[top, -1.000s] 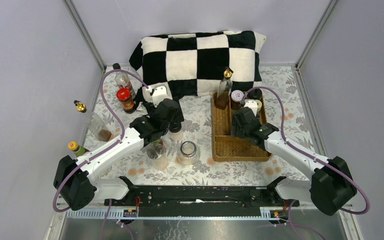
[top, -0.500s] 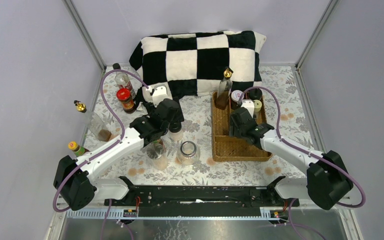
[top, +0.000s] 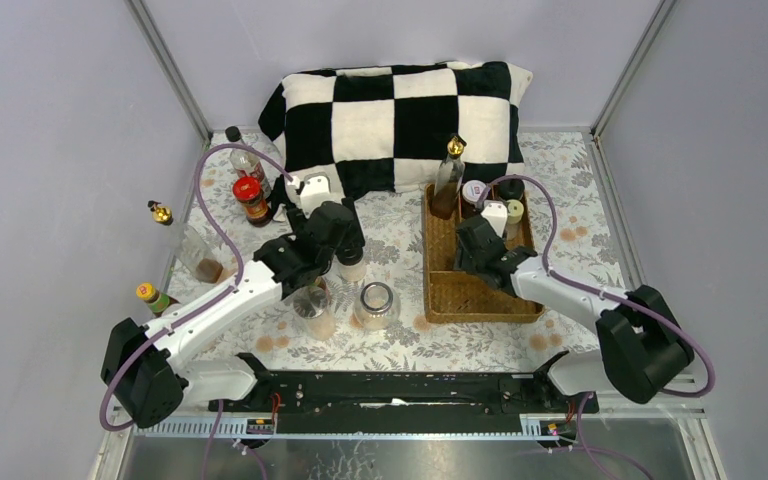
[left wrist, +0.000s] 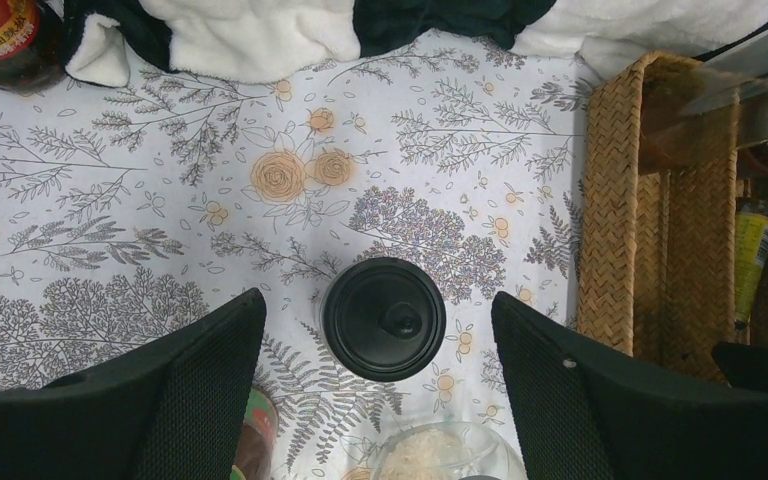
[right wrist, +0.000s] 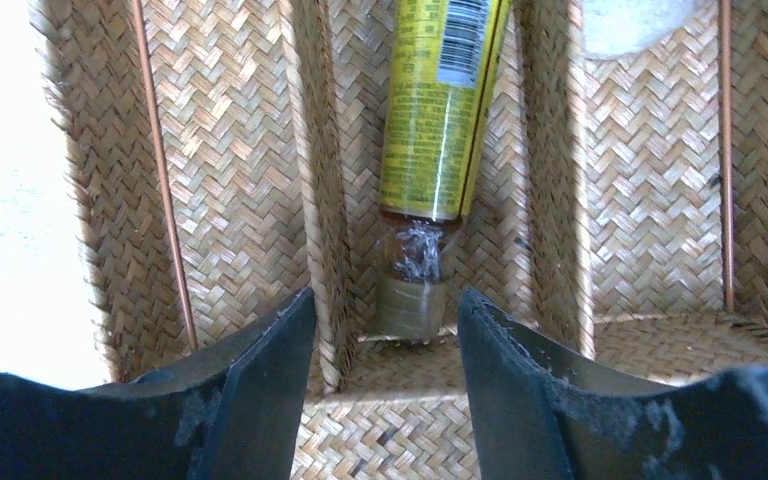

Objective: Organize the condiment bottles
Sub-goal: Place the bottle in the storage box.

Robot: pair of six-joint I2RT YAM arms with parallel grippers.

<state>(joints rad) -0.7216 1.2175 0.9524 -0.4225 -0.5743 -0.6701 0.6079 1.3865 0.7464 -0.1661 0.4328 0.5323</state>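
Observation:
My left gripper (top: pixel 344 247) is open and hangs over a black-capped bottle (top: pixel 351 264). In the left wrist view the round black cap (left wrist: pixel 384 318) sits between my open fingers (left wrist: pixel 190 390), untouched. My right gripper (top: pixel 468 250) is open and empty over the wicker tray (top: pixel 480 300). In the right wrist view a yellow-labelled bottle (right wrist: pixel 440 110) lies in a middle compartment, cap toward my fingers (right wrist: pixel 260 370). A gold-topped bottle (top: pixel 448 175), a pale-lidded jar (top: pixel 476 192) and a yellow-capped bottle (top: pixel 514 212) stand at the tray's back.
Two clear jars (top: pixel 315 310) (top: pixel 376 305) stand just near of my left gripper. A red-capped jar (top: pixel 251 198), a black-capped bottle (top: pixel 241 157), a gold-topped bottle (top: pixel 160 212) and others stand along the left. A checkered pillow (top: pixel 400 120) lies at the back.
My right gripper has moved a little left over the tray, still open. My left gripper has shifted slightly to the front and left over the black-capped bottle.

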